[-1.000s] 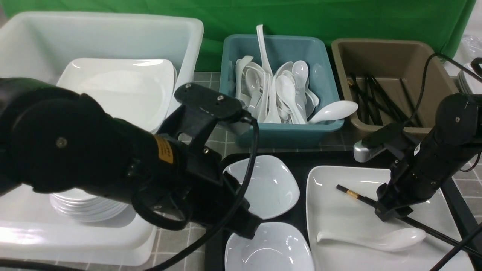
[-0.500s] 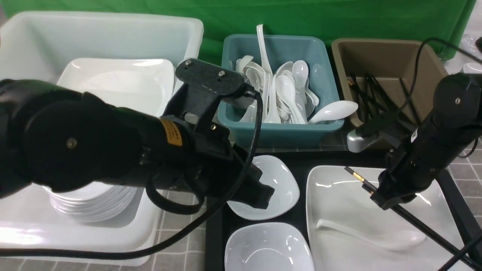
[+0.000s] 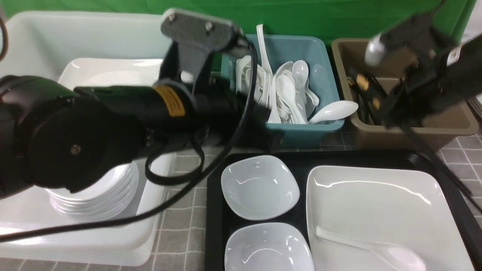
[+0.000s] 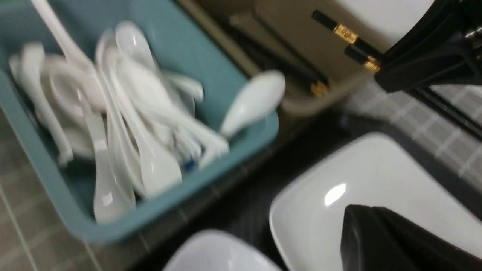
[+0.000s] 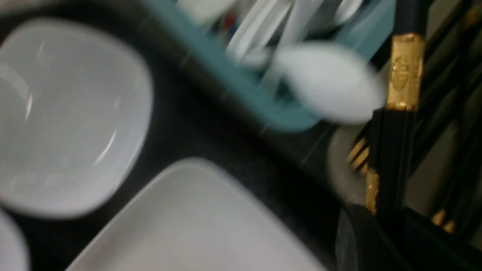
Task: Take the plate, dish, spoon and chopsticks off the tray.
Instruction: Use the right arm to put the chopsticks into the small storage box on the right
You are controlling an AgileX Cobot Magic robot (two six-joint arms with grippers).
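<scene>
2 chopsticks [image 3: 362,81] have left the plate [image 3: 376,203]. A second ago they lay across it; now the right gripper [image 3: 393,111] has them pinched just below their gold bands, jaws nearly closed, and has carried them up over the near edge of the brown tub [image 3: 414,137], their thin ends trailing down toward the tray [image 3: 214,210]. It looks ready to release them among the other chopsticks there. The left gripper [image 4: 361,226] is closed and holds nothing; it has risen from over the dishes [image 3: 260,188] toward the teal tub [image 3: 301,131]. 1 item is thus nearly cleared. The spoon [image 3: 399,256] lies on the plate's near side, and the plate and both dishes sit on the tray.
</scene>
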